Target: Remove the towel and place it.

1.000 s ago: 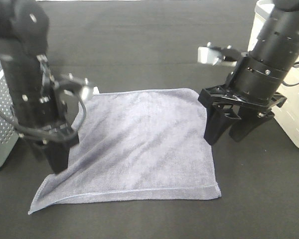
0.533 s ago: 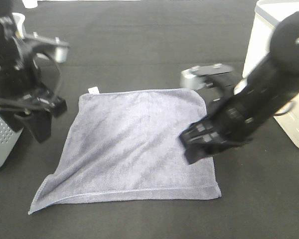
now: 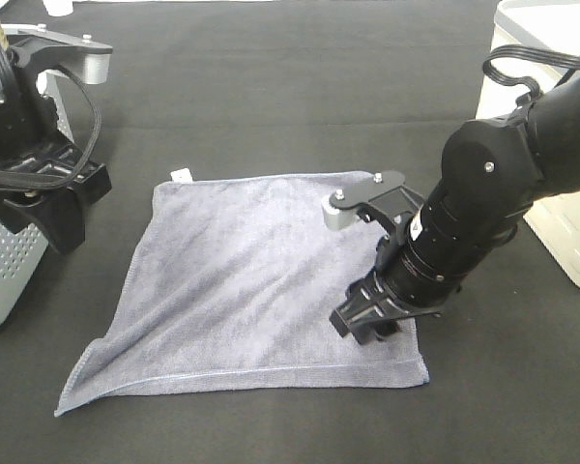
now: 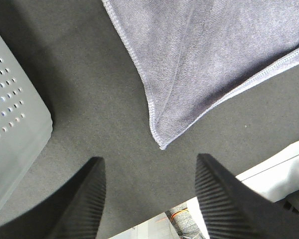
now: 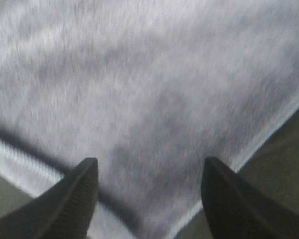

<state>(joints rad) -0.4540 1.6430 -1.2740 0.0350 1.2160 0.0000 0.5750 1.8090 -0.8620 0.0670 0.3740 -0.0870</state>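
Note:
The grey-lavender towel (image 3: 256, 280) lies spread flat on the black table, its small white tag (image 3: 182, 175) at the far left corner. My right gripper (image 3: 370, 329) hangs low over the towel's near right part, close to the hem. In the right wrist view the right gripper (image 5: 149, 199) is open, with towel (image 5: 139, 74) pile filling the gap just below the fingers. My left gripper (image 3: 53, 227) stands left of the towel, clear of it. In the left wrist view the left gripper (image 4: 149, 199) is open and empty above bare table, with a hemmed towel (image 4: 214, 50) corner beyond the fingers.
A grey perforated basket (image 3: 5, 261) stands at the left edge, right beside the left arm; it also shows in the left wrist view as the basket (image 4: 10, 129). A white container (image 3: 551, 155) stands at the right edge. Black table (image 3: 271, 87) stretches behind the towel.
The left arm has lifted and drawn back left, off the towel's left edge. The right arm has swung in and down onto the towel's near right part. The towel has not shifted.

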